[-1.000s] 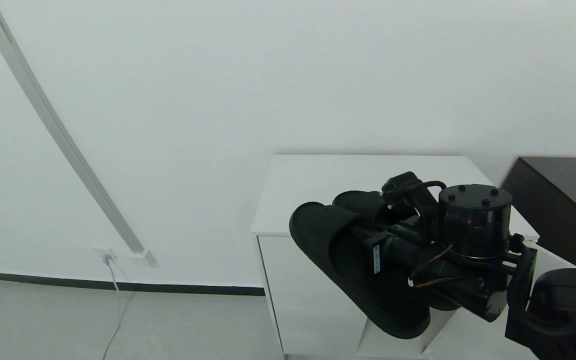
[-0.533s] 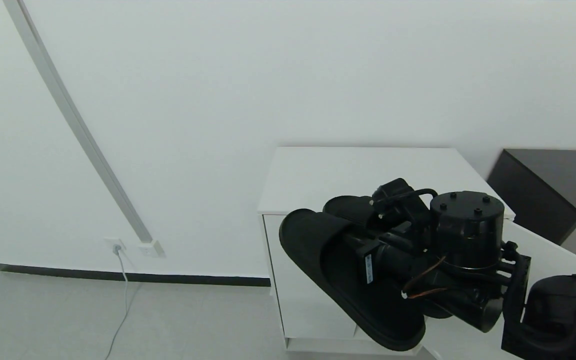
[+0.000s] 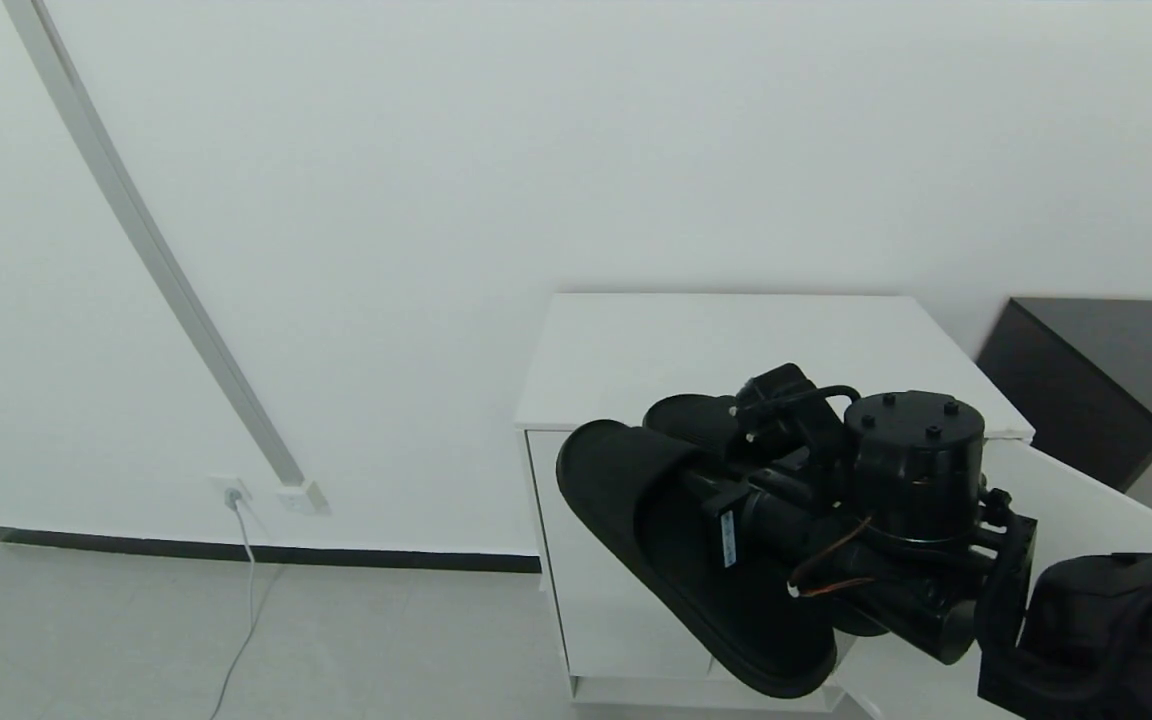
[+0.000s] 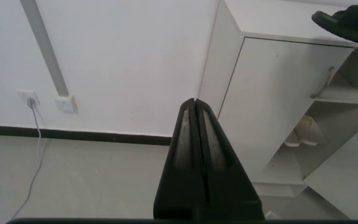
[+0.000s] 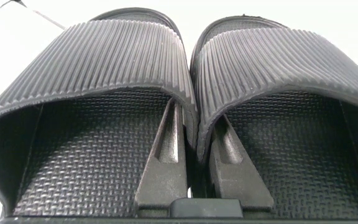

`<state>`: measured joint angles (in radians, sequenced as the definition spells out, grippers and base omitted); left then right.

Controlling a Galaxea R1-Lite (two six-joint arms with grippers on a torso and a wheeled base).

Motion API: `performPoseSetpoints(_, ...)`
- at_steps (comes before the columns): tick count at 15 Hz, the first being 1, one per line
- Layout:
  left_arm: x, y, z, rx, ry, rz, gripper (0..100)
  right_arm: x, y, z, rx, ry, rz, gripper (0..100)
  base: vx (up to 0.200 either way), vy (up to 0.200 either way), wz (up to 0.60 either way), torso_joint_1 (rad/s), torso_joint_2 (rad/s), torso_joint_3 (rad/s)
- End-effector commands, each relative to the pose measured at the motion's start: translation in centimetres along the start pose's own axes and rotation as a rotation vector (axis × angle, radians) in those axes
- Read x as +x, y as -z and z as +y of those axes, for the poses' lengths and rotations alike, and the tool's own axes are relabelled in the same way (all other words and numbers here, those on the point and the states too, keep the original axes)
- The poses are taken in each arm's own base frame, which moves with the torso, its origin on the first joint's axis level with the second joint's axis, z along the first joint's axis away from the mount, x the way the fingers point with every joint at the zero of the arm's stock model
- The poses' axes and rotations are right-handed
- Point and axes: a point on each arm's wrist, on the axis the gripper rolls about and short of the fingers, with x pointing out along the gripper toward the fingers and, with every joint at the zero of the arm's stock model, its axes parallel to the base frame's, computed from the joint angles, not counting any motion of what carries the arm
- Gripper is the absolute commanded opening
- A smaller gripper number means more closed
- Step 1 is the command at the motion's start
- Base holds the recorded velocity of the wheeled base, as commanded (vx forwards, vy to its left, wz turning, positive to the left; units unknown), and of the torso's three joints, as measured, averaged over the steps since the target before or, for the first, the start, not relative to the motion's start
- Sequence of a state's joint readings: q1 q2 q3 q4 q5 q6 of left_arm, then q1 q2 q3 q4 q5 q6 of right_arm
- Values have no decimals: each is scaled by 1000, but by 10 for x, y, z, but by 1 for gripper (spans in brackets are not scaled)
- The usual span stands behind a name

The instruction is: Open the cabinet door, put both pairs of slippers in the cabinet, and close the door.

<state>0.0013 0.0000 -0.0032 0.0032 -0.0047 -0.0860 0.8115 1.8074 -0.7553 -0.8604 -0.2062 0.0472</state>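
Right gripper (image 5: 196, 115), fingers (image 5: 163, 162) clamping the black slippers (image 3: 676, 540), has edged lower toward the open cabinet (image 3: 736, 345); placement is pending. Left gripper (image 4: 195, 112) fingers are pressed together, empty.

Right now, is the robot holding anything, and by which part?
The right gripper holds the black slippers, pinching their adjoining inner walls, one finger inside each. The left gripper holds nothing.

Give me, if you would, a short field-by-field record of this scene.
holding: right gripper shut on black slippers, one finger inside each
free arm: left gripper shut, empty
cabinet: white, door open
inside: pale slippers on a lower shelf
left to do: place black slippers, close door
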Motion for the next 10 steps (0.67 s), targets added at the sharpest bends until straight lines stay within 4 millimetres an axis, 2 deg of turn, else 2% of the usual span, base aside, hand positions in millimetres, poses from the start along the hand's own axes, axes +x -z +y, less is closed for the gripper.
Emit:
performPoseSetpoints(1, 0, 0, 0, 0, 0, 0, 0, 3, 5, 1, -6, 2, 18, 0, 0, 0, 0, 0, 0, 0)
performPoseSetpoints(3, 0, 0, 0, 0, 0, 0, 0, 4, 6, 2, -7, 0, 21, 0, 0, 0, 0, 0, 0, 0)
performPoseSetpoints(10, 0, 0, 0, 0, 0, 0, 0, 4, 8, 5, -7, 13, 17, 0, 0, -200, 0, 4, 4, 1)
